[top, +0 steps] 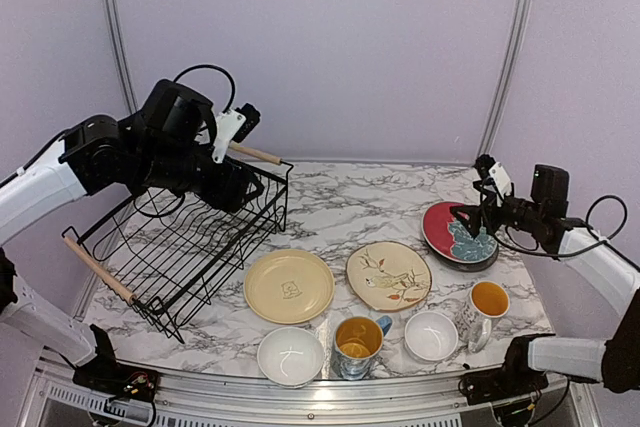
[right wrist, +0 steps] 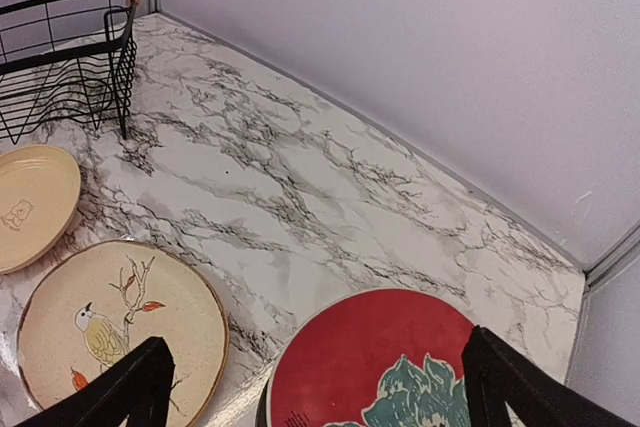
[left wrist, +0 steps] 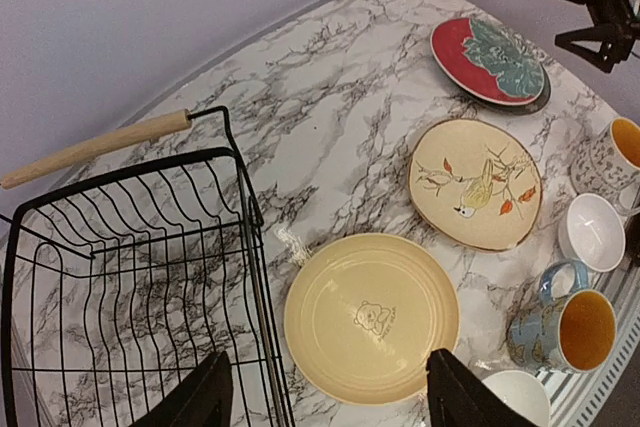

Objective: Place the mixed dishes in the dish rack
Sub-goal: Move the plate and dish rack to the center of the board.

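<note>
Dish rack (top: 275, 192) sits on the marble surface (top: 340, 207), its right wall just under the left fingers (left wrist: 205, 397). Pale yellow plate (left wrist: 370, 317) lies below, between them. Left fingers open, gripping nothing. Right fingers (right wrist: 130, 387) spread wide, gripping nothing, over the red plate (right wrist: 370, 347) with the teal leaf pattern (right wrist: 420, 397) on it. Bird plate (right wrist: 120, 332) is just beside. White bowl (top: 291, 355), blue mug (top: 358, 344), second white bowl (top: 431, 335) and patterned mug (top: 485, 309) are well apart from both.
</note>
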`<control>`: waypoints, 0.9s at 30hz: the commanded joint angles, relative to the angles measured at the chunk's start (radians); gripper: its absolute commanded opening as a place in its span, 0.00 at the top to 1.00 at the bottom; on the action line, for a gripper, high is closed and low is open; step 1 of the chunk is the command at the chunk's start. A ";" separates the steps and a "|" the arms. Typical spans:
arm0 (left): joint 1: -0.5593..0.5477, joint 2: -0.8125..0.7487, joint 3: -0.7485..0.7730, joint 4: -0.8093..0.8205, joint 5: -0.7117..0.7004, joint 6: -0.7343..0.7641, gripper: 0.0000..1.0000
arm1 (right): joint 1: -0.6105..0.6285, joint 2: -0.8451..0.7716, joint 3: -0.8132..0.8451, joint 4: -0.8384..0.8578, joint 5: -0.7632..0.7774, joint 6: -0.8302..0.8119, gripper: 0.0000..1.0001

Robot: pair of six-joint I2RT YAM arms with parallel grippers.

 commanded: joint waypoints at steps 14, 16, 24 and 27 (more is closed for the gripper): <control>-0.142 0.298 0.065 -0.425 -0.188 -0.364 0.52 | 0.038 0.001 0.071 -0.151 -0.160 -0.123 0.02; -0.138 0.310 0.064 -0.425 -0.206 -0.382 0.52 | 0.037 0.004 0.069 -0.152 -0.162 -0.123 0.03; -0.044 0.338 0.057 -0.371 -0.216 -0.342 0.52 | 0.164 0.069 0.091 -0.125 -0.105 -0.091 0.09; -0.015 0.306 0.020 -0.327 -0.177 -0.330 0.46 | 0.321 0.142 0.152 -0.123 0.014 -0.113 0.10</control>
